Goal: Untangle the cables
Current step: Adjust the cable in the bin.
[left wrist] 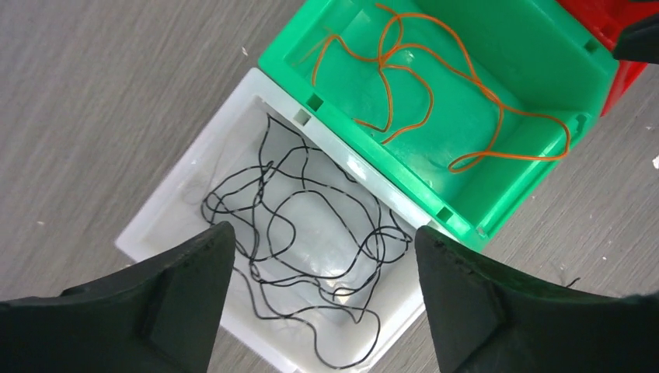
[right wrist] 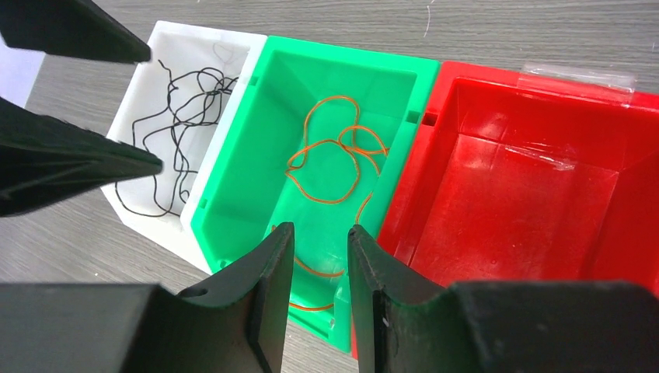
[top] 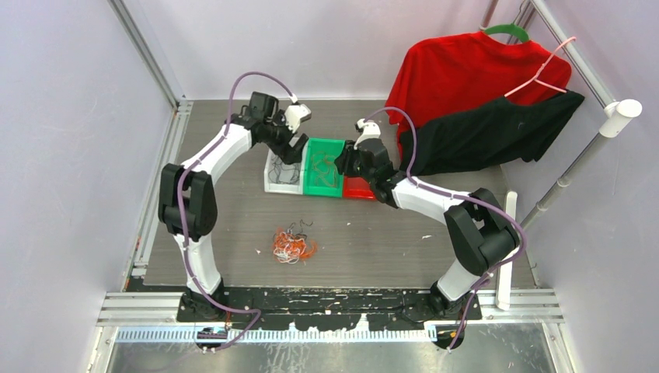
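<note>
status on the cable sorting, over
Left gripper open over black cables in white bin. Right gripper ajar, empty, over green bin. Tangled pile unsorted on table. Nothing in the way.

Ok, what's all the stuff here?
white plastic bin: one, white, left of row
thin black cords: some, black, in white bin
green plastic bin: one, green, middle
thin orange cords: some, orange, in green bin
red plastic bin: one, red, right end
tangled cord pile: one, mostly orange, on grey table
red shirt: one, red, hanging back right
black garment: one, black, hanging beside it
left claw: one, black, open above white bin
right claw: one, black, open near green bin
</note>
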`<action>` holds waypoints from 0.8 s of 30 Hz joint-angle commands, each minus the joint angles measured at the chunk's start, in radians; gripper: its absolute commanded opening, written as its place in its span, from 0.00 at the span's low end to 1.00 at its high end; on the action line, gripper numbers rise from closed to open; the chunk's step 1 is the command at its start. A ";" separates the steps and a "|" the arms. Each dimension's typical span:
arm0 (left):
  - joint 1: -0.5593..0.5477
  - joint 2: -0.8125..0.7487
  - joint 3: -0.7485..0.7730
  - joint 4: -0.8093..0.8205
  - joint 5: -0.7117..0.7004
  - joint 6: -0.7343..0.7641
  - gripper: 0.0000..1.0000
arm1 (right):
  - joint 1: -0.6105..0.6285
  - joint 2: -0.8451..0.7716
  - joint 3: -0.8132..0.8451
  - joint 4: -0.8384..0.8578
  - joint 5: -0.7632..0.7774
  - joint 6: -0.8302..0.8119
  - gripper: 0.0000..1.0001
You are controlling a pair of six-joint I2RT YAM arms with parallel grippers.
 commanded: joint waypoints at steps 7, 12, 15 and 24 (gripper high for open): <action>0.031 -0.137 0.118 -0.221 0.006 0.060 0.97 | 0.005 -0.026 0.080 -0.011 -0.003 -0.015 0.35; 0.107 -0.172 0.180 -0.339 -0.071 -0.044 1.00 | 0.064 0.071 0.153 -0.067 0.044 -0.061 0.31; 0.164 -0.189 0.212 -0.427 -0.125 -0.096 1.00 | 0.120 0.146 0.222 -0.135 0.091 -0.121 0.30; 0.267 -0.317 0.129 -0.582 -0.056 -0.094 1.00 | 0.166 0.178 0.323 -0.191 0.131 -0.189 0.33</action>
